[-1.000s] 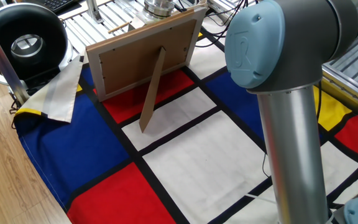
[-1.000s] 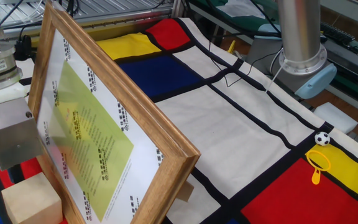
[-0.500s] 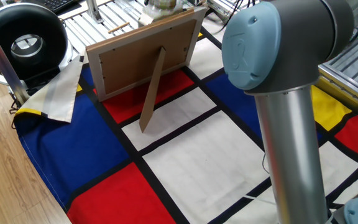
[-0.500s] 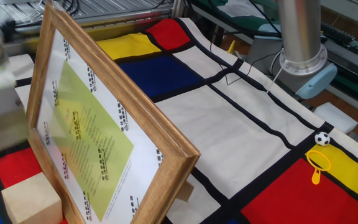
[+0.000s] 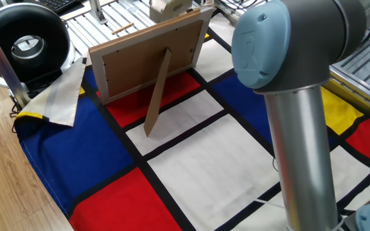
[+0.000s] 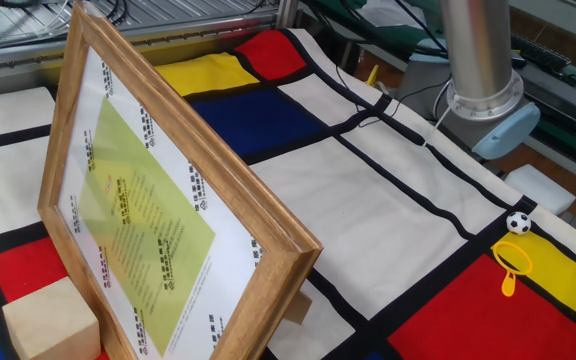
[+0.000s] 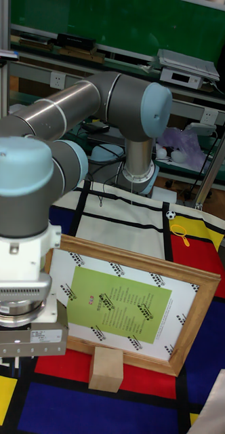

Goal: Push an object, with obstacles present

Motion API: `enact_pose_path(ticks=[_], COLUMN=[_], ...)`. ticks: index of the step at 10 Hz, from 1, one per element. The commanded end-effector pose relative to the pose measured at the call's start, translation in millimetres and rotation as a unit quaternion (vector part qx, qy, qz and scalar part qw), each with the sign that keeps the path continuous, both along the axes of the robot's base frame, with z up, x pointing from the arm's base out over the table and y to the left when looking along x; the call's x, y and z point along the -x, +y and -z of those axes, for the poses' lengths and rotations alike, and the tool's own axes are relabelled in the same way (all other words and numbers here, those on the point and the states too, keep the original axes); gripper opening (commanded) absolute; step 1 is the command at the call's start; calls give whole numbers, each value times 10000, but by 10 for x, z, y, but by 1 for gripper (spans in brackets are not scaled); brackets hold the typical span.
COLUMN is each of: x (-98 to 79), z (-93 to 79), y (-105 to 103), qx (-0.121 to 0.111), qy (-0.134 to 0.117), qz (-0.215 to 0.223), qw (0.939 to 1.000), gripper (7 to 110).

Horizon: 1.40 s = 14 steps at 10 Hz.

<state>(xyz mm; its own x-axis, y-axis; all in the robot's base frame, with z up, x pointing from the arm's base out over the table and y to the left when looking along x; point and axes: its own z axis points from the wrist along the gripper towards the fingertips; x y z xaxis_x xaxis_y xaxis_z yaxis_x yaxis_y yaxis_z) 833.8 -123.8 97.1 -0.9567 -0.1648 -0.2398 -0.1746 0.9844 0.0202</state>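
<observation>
A pale wooden block (image 6: 50,320) (image 7: 106,368) sits on the red patch of the checkered cloth, close in front of the lower edge of a wooden picture frame (image 6: 168,225) (image 7: 129,310). The frame leans back on its rear stand (image 5: 157,90) and holds a green printed sheet. My gripper (image 7: 29,338) hangs at the frame's left end, left of the block and higher than it. Its fingers show just below its metal body. From behind the frame, just a blurred bit of the gripper (image 5: 167,6) pokes above the top edge. It holds nothing that I can see.
The arm's thick grey column (image 5: 300,141) fills the right of that view, and its base (image 6: 483,90) stands at the cloth's far edge. A small soccer ball (image 6: 518,222) and a yellow magnifying-glass toy (image 6: 511,265) lie near the base. A black round device (image 5: 24,42) stands off the cloth's corner.
The gripper has lifted away from beside the frame's left edge and left the other fixed view entirely. The frame and the block have not moved.
</observation>
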Motion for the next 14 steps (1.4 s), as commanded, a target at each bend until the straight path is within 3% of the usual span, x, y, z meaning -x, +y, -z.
enact_pose_path(ticks=[1,3,5,10,14], x=[-249,-258,-284,-240,-169], z=[-261,-226,-257,-307,-343], y=[77,199,214,421,433], qx=[-217,-197,-7,-221,-242], qy=[-453,-395,-300,-199,-103], qz=[-25,-74,-58,81,126], qw=[9987,9990,9995,9995,9996], gripper=[7,7,7,7,7])
